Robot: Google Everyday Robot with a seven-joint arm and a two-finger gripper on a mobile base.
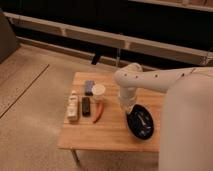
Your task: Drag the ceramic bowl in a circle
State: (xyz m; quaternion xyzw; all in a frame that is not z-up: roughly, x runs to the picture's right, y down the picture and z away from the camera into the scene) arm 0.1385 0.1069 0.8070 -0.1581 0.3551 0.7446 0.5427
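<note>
The ceramic bowl (141, 124), wide, shallow, black with light flecks inside, is held in my gripper over the right part of the wooden table (95, 135), near its front right. My white arm comes in from the right, bends over the table and reaches down. My gripper (130, 109) is at the bowl's upper left rim and holds it. The arm hides the exact contact.
Left of the bowl lie a white round cup (98, 90), a blue block (89, 87), a white bottle (73, 106), a black bar (86, 106) and a red-orange stick (99, 112). The speckled floor surrounds the table. A dark shelf wall runs behind.
</note>
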